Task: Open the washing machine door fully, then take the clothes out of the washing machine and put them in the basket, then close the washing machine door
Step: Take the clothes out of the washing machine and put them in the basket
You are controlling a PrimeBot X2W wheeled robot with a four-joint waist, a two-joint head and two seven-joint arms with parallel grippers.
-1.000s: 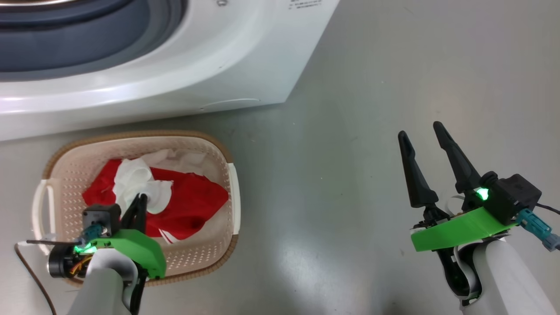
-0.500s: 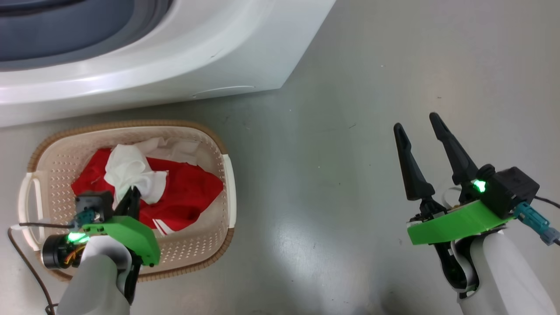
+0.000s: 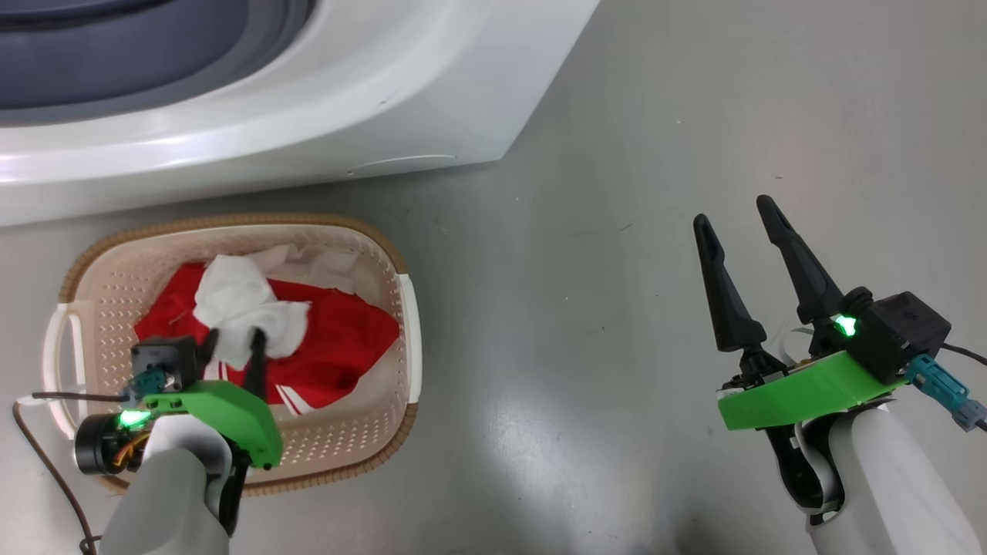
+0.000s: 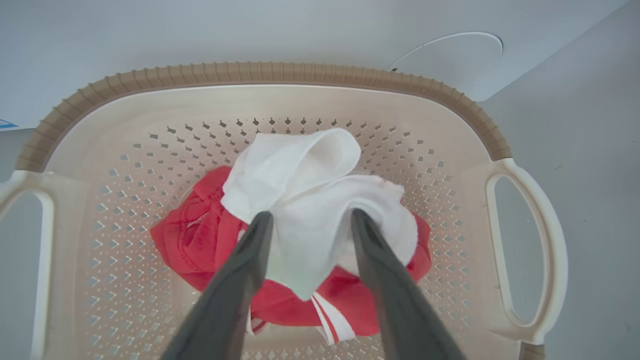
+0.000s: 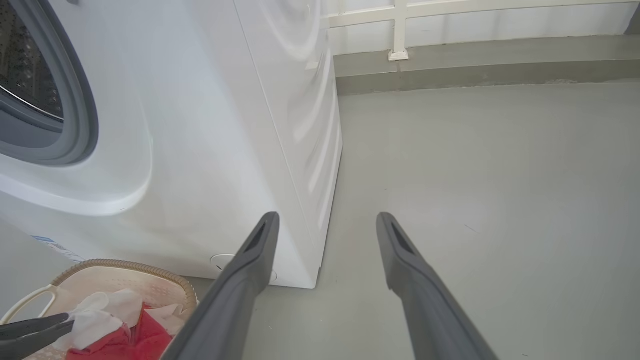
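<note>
The cream basket (image 3: 348,453) with a brown rim (image 4: 260,72) stands on the floor in front of the white washing machine (image 3: 308,100). Inside it lie the clothes: a red garment (image 3: 339,347) (image 4: 190,240) with a crumpled white cloth (image 3: 239,297) (image 4: 300,170) on top. My left gripper (image 3: 234,341) (image 4: 310,217) hangs open over the basket, its fingers either side of the white cloth's near edge. My right gripper (image 3: 732,213) (image 5: 327,217) is open and empty above the bare floor to the right. The machine's grey rubber ring (image 5: 82,115) is visible. The washing machine door is out of view.
Grey floor (image 3: 586,324) stretches to the right of the machine and basket. A low white rail (image 5: 400,50) runs along the far wall. A thin cable (image 3: 42,462) trails by the basket's left side. A small round cover (image 4: 450,55) sits low on the machine's front.
My left gripper's fingers, shut on the white cloth before, have spread apart and the cloth rests on the red garment. The head view shifted slightly. The right arm has hardly moved.
</note>
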